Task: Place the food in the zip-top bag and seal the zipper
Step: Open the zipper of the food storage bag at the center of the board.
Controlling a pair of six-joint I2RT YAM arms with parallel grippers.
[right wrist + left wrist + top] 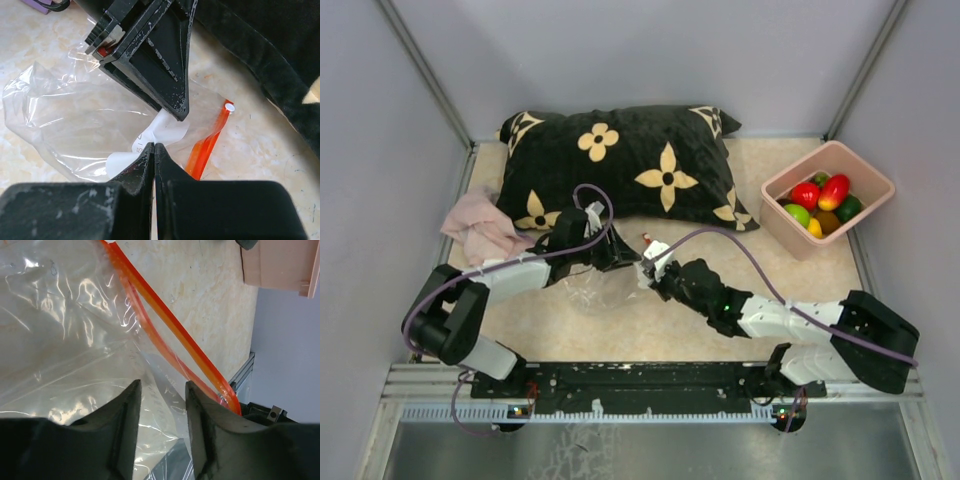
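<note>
The clear zip-top bag lies crumpled on the table between my two grippers. Its red-orange zipper runs along the mouth and also shows in the right wrist view. My left gripper has its jaws apart, with the bag's film lying between them, not pinched. My right gripper is shut on the bag's edge by a white label, right next to the left gripper's fingers. The food, red, green, yellow and orange pieces, lies in the pink bin at the right, far from both grippers.
The pink bin stands at the right edge of the table. A black pillow with cream flowers lies across the back, close behind the grippers. A pink cloth lies at the left. Grey walls enclose the table.
</note>
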